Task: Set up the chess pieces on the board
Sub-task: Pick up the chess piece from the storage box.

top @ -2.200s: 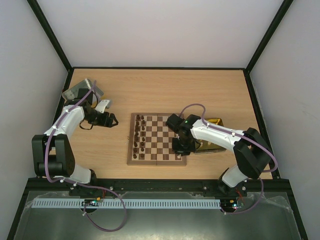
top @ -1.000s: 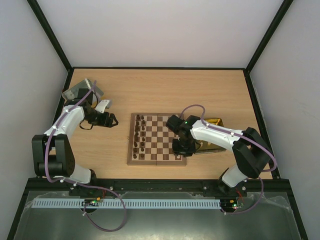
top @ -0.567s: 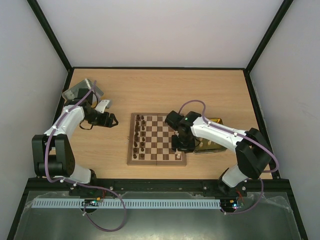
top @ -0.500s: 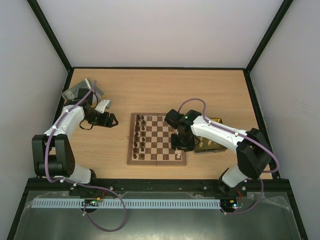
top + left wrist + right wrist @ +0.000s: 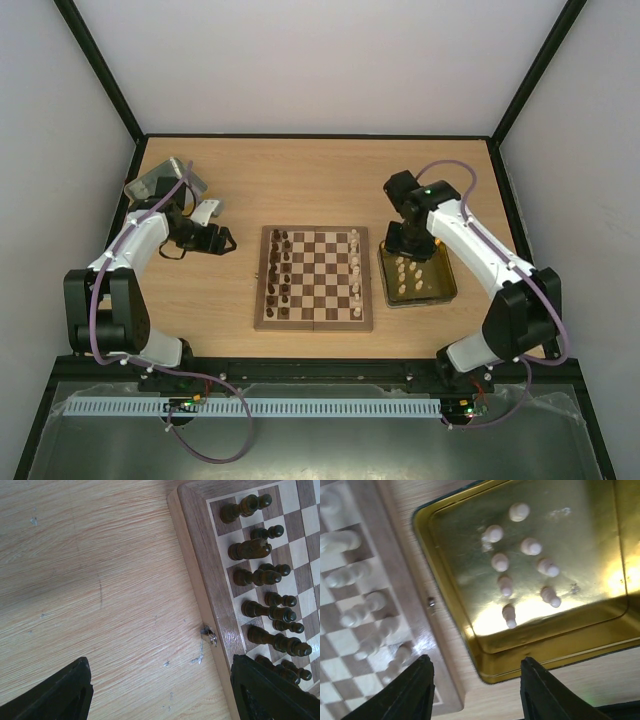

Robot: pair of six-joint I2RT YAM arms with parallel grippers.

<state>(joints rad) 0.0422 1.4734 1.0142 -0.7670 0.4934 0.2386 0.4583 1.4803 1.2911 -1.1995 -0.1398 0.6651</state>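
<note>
chess pieces (image 5: 283,275) partly set on the board (image 5: 315,322): dark set in two rows along its left side, one cream row down its right edge. for the right gripper (image 5: 477,664): gone from the board's near right corner of a second ago, now over the yellow tray (image 5: 550,652), jaws spread, nothing between. likely meaning: cream back row finished, pawn row next, with eight cream pawns (image 5: 500,562) waiting in the tray. for the left gripper (image 5: 160,680): unmoved, beside the board's left edge above bare table (image 5: 90,580), jaws wide apart, empty.
</note>
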